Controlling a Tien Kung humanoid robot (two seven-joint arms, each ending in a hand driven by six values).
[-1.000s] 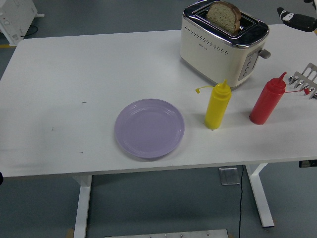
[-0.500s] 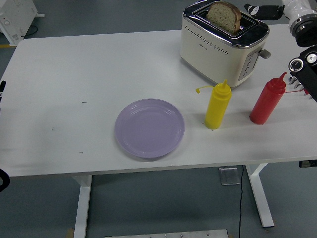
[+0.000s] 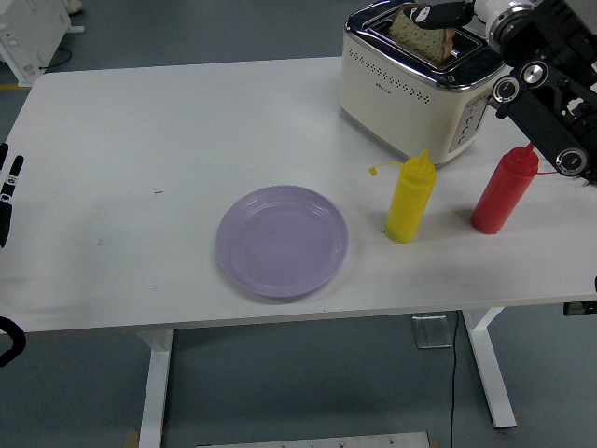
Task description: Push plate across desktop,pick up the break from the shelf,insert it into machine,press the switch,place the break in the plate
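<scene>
A slice of brown bread (image 3: 422, 34) stands in the slot of the cream and chrome toaster (image 3: 410, 89) at the back right of the table. My right hand (image 3: 440, 14) has come in from the right and is over the top of the bread, fingers stretched out and holding nothing. A lilac plate (image 3: 282, 241) lies empty near the table's front edge, at its middle. My left hand (image 3: 7, 191) shows only at the left edge, fingers straight and holding nothing.
A yellow squeeze bottle (image 3: 410, 198) and a red squeeze bottle (image 3: 504, 190) stand in front of the toaster, the red one just below my right forearm (image 3: 550, 103). The white table (image 3: 140, 140) is bare on the left half.
My right arm has swung in from the far right edge to above the toaster, now covering the metal rack. My left hand has come up into view at the left edge.
</scene>
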